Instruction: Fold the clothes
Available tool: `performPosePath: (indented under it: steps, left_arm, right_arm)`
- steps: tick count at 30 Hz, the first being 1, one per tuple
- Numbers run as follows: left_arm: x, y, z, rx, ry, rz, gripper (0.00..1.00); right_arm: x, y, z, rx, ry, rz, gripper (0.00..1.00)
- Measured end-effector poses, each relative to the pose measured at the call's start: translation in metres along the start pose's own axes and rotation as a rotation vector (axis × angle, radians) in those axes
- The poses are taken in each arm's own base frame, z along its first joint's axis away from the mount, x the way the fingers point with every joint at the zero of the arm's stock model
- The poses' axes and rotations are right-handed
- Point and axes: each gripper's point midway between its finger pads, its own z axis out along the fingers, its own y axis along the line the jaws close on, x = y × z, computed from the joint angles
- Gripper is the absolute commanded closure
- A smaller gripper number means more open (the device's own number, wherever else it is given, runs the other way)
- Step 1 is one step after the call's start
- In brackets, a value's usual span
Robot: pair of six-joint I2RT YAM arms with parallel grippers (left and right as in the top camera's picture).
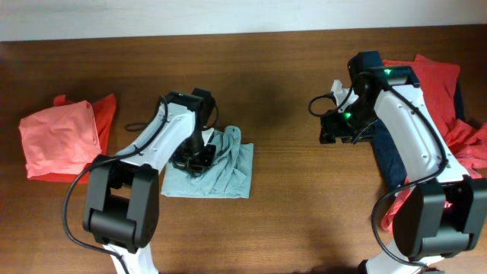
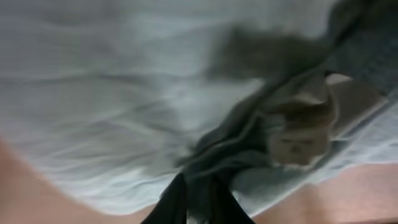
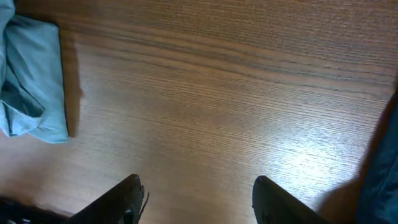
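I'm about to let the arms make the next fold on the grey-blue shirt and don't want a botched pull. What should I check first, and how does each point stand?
1. Left pincer on the grey-blue shirt: ok, down on its left part.
2. Cloth really pinched: cannot tell, the left wrist view is blurred.
3. Right pincer free: ok, open over bare table, holding nothing.
4. Coral shirt out of the way: ok, lies apart at the far left.
5. Pile of red and navy clothes clear of the fold: ok, at the right edge.
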Motion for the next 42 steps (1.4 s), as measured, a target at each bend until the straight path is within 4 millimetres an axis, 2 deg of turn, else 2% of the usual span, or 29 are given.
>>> performPosePath:
  steps: [4, 10, 14, 18, 20, 23, 26, 28, 30, 34, 37, 40, 42]
  left_arm:
    - [0.001, -0.028, 0.000, 0.096, 0.002, 0.035, 0.88]
    - [-0.001, -0.109, -0.010, 0.398, -0.051, 0.256, 0.87]
    - [0.013, -0.138, -0.015, 0.483, -0.037, 0.370, 0.89]
    - [0.018, -0.126, -0.016, 0.468, -0.008, 0.367, 0.89]
    - [0.008, -0.112, -0.022, 0.444, -0.039, 0.345, 0.90]
    - [-0.010, -0.086, -0.037, 0.384, -0.121, 0.307, 0.90]
    - [-0.030, -0.047, -0.054, 0.241, -0.223, 0.225, 0.89]
    - [-0.037, -0.026, -0.056, 0.151, -0.250, 0.153, 0.90]
    - [-0.040, -0.016, -0.055, 0.105, -0.255, 0.111, 0.89]
    - [-0.042, -0.008, -0.047, 0.062, -0.243, 0.046, 0.90]
    - [-0.039, -0.008, -0.028, 0.067, -0.184, 0.017, 0.91]
    - [-0.038, -0.020, -0.008, 0.118, -0.125, 0.017, 0.91]
    - [-0.035, -0.041, 0.002, 0.183, -0.092, 0.046, 0.91]
  right_arm:
    - [0.000, 0.000, 0.000, 0.002, 0.000, 0.000, 0.38]
    - [0.000, -0.003, 0.000, 0.018, 0.001, 0.000, 0.38]
    - [0.000, -0.004, 0.000, 0.026, 0.001, 0.000, 0.38]
    - [0.000, -0.005, 0.000, 0.030, 0.002, 0.000, 0.38]
    - [0.000, -0.005, 0.000, 0.030, 0.002, 0.000, 0.38]
    - [0.000, -0.006, 0.000, 0.032, 0.002, 0.000, 0.38]
    - [0.000, -0.006, 0.000, 0.032, 0.002, -0.001, 0.38]
    - [0.000, -0.006, 0.000, 0.033, 0.002, 0.000, 0.38]
    - [0.000, -0.006, 0.000, 0.033, 0.002, 0.000, 0.38]
    - [0.000, -0.006, 0.000, 0.033, 0.002, 0.000, 0.38]
    - [0.000, -0.006, 0.000, 0.032, 0.002, 0.000, 0.38]
    - [0.000, -0.006, 0.000, 0.033, 0.002, 0.000, 0.38]
    - [0.001, -0.006, 0.000, 0.033, 0.003, 0.000, 0.39]
